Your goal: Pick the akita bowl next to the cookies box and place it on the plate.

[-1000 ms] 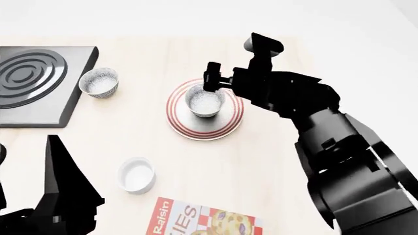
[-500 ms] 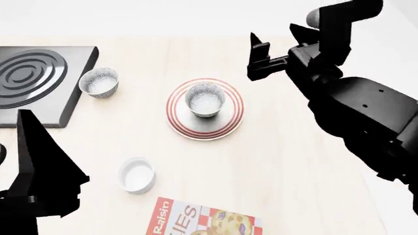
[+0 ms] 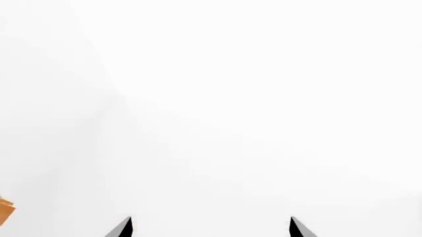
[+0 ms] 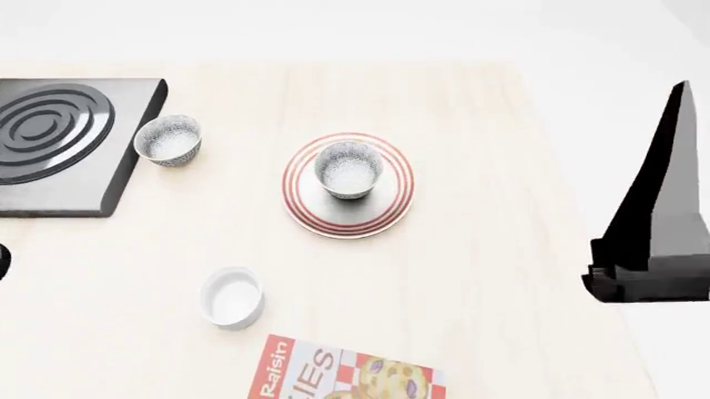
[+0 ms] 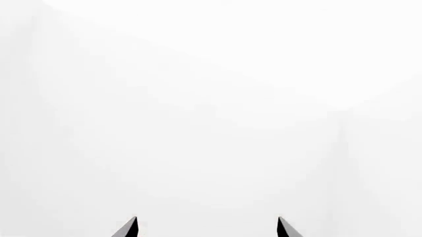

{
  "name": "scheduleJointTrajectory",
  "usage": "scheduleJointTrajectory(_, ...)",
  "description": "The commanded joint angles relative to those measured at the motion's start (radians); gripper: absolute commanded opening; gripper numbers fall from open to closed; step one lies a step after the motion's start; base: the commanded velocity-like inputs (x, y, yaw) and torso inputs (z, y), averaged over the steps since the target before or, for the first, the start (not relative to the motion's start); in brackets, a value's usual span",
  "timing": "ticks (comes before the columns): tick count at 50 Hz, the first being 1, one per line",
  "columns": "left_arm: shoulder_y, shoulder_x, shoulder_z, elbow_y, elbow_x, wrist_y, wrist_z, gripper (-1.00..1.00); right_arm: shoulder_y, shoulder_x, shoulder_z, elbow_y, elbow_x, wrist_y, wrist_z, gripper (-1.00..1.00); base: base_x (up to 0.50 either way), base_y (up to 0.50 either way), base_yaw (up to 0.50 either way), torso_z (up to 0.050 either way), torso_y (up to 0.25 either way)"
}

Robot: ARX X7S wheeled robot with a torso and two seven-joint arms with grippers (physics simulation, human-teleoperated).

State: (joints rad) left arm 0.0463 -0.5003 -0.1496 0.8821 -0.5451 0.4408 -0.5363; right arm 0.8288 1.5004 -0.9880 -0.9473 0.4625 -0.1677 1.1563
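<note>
Akita bowl (image 4: 348, 169) upright on plate (image 4: 383, 214); right hand (image 5: 207, 228) open, empty.

akita bowl (image 4: 348, 169) upright on plate (image 4: 383, 212) | cookies box (image 4: 346, 374) flat, near table edge

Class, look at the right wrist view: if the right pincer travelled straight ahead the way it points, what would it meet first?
Nothing that shows: ahead of the right pincer, whose tips stand apart, lies only blank white background. The way looks free as far as the picture reaches, though depth is unclear.
</note>
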Motion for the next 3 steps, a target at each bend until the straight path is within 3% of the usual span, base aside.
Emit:
scheduleJointTrajectory(1, 0.001, -0.004, -0.107, 0.043, -0.051, 0.058, 0.005, 1.0, -0.269, -0.08, 0.095, -0.1, -0.324, -0.188, 0.071, 1.0, 0.0, 0.0, 0.0, 0.0, 0.0)
scheduleJointTrajectory(2, 0.002, -0.008, -0.111, 0.049, -0.054, 0.058, 0.003, 1.0, -0.419, -0.23, 0.245, -0.1, -0.204, -0.338, -0.079, 1.0, 0.0, 0.0, 0.0, 0.0, 0.0)
scheduleJointTrajectory(3, 0.003, -0.01, -0.113, 0.051, -0.056, 0.057, 0.001, 1.0, -0.569, -0.38, 0.395, -0.1, -0.215, -0.39, -0.229, 1.0, 0.0, 0.0, 0.0, 0.0, 0.0)
